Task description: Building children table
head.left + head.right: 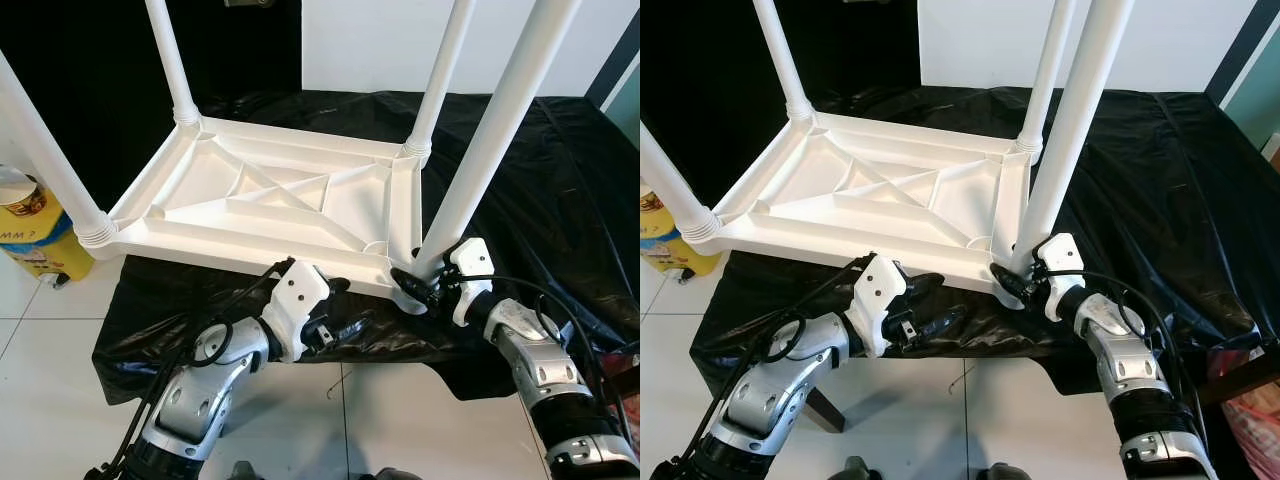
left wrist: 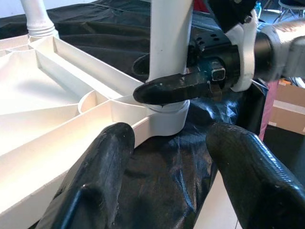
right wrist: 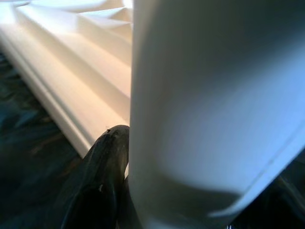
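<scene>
A white plastic children's table (image 1: 270, 200) lies upside down on a black sheet, with its legs pointing up. My right gripper (image 1: 415, 285) is shut on the foot of the near right leg (image 1: 490, 150), just above the corner socket (image 2: 164, 124). One of its fingers (image 2: 176, 88) wraps across the leg's front. In the right wrist view the leg (image 3: 205, 95) is pressed against a black finger (image 3: 100, 176). My left gripper (image 1: 335, 308) hangs open just off the table's front edge, left of that corner, and holds nothing. Its two fingertips (image 2: 95, 181) stand wide apart.
The black sheet (image 1: 560, 180) covers a low surface that ends just before my arms, with white tiled floor (image 1: 50, 400) below. A yellow container (image 1: 40, 240) stands on the floor at the left. A cardboard box (image 2: 290, 109) and a pink bag (image 1: 1250, 420) are at the right.
</scene>
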You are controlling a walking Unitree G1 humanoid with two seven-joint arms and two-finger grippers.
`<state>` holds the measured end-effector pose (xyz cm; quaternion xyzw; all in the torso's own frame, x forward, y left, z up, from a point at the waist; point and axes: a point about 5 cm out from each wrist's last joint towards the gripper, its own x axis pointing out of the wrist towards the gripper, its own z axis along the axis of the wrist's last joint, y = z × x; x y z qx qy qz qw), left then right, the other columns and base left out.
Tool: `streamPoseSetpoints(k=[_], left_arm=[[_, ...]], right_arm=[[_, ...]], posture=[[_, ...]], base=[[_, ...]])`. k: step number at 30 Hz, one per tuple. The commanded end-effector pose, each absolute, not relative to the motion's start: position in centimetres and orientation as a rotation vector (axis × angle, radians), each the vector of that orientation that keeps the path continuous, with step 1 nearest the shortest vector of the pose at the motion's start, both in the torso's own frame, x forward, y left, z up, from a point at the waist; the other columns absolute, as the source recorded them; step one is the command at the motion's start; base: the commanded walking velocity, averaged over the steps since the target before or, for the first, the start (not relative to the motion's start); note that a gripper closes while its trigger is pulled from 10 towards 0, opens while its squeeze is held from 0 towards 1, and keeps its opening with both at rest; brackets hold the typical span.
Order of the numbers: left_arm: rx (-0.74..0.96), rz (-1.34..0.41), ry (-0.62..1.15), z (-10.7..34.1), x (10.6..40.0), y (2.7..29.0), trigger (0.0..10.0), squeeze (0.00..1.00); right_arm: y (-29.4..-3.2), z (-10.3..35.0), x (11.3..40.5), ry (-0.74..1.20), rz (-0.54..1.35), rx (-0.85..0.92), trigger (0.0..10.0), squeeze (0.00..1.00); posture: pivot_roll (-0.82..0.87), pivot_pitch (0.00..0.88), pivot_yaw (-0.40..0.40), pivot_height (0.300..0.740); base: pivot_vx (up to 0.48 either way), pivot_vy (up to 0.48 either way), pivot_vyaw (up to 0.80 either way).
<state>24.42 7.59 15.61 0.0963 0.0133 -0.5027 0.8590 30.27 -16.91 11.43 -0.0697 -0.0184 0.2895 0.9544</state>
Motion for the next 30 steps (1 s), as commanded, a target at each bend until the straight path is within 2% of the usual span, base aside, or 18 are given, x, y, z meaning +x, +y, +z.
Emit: streamPoseSetpoints(k=[1, 5, 6, 7, 8, 13, 14, 21, 30], left_arm=[[0.200, -0.992, 0.029, 15.6, 24.5, 7.7, 10.0, 0.00], [0.194, -0.989, 0.028, 15.6, 24.6, 7.7, 10.0, 0.00], [0.194, -0.996, 0.029, 15.6, 24.6, 7.6, 10.0, 0.00], [0.194, -0.996, 0.029, 15.6, 24.6, 7.6, 10.0, 0.00], [0.193, -0.997, 0.029, 15.6, 24.6, 7.6, 10.0, 0.00], [0.191, -0.997, 0.027, 15.6, 24.7, 7.5, 10.0, 0.00], [0.188, -0.997, 0.025, 15.6, 24.7, 7.5, 10.0, 0.00], [0.184, -0.996, 0.024, 15.7, 24.8, 7.5, 10.0, 0.00], [0.187, -1.005, 0.027, 15.6, 24.7, 7.5, 10.0, 0.00]], right_arm=[[-16.8, 10.5, 29.9, 0.007, 0.564, -0.146, 10.0, 0.00], [-16.8, 10.5, 29.7, 0.001, 0.529, -0.135, 10.0, 0.00], [-16.6, 10.5, 29.5, -0.005, 0.520, -0.130, 10.0, 0.28], [-16.6, 10.5, 29.5, -0.005, 0.520, -0.130, 10.0, 0.28], [-16.5, 10.6, 29.4, -0.013, 0.515, -0.126, 10.0, 1.00], [-16.4, 11.0, 29.1, -0.043, 0.479, -0.116, 10.0, 1.00], [-16.3, 11.1, 28.9, -0.050, 0.470, -0.106, 10.0, 0.00], [-15.9, 11.3, 28.7, -0.054, 0.473, -0.100, 10.0, 0.00], [-16.2, 11.6, 28.9, -0.044, 0.612, -0.133, 10.0, 0.00]], posture=[[0.07, 0.073, -0.075, 0.740], [0.07, 0.074, -0.073, 0.740], [0.06, 0.079, -0.071, 0.740], [0.06, 0.079, -0.071, 0.740], [0.06, 0.080, -0.069, 0.740], [0.05, 0.083, -0.066, 0.740], [0.04, 0.085, -0.066, 0.740], [0.04, 0.084, -0.064, 0.740], [0.04, 0.085, -0.055, 0.740]], base=[[0.000, 0.000, 0.00], [0.000, 0.000, 0.00], [0.000, 0.000, 0.00], [0.000, 0.000, 0.00], [0.000, 0.000, 0.00], [0.000, 0.000, 0.00], [0.000, 0.000, 0.00], [0.000, 0.000, 0.00], [0.000, 0.000, 0.00]])
